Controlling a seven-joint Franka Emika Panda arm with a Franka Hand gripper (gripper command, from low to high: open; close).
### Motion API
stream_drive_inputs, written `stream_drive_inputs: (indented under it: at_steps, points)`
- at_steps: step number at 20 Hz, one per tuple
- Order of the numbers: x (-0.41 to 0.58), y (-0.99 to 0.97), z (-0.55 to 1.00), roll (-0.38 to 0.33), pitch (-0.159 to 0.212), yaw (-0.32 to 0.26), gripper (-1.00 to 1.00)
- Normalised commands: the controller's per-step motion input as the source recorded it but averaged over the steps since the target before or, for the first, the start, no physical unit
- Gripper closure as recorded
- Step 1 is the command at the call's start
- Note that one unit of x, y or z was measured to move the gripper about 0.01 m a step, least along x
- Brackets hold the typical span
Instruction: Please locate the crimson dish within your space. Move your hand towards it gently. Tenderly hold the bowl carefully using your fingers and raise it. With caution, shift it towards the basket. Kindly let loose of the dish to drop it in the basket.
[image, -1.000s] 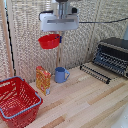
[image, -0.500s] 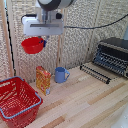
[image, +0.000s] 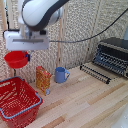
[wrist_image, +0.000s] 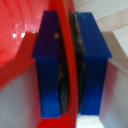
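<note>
Gripping crimson dish (image: 16, 59) by rim, hand (image: 26, 55) clenched, blue fingers (wrist_image: 49, 65) pinched either side of wall. Dish held aloft; basket (image: 18, 101) seen below hand on worktop (image: 85, 102).

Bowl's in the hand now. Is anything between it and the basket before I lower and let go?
Nothing visible. In the exterior view the red bowl, gripped by its rim in the hand, hangs above the basket, whose open top is unobstructed. The orange box and blue mug stand off to the exterior view's right.
</note>
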Motion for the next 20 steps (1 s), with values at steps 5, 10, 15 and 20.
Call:
stream_drive_inputs:
  at_steps: [5, 10, 15, 20]
  points:
    - [0.037, 0.50, -0.54, -0.158, 0.015, 0.074, 1.00]
    - [-0.010, 0.37, -0.27, -0.090, -0.012, 0.061, -1.00]
    - [0.239, -0.38, 0.42, -0.001, -0.073, 0.076, -1.00]
    - [0.259, -0.42, 0.73, -0.003, -0.153, 0.098, -1.00]
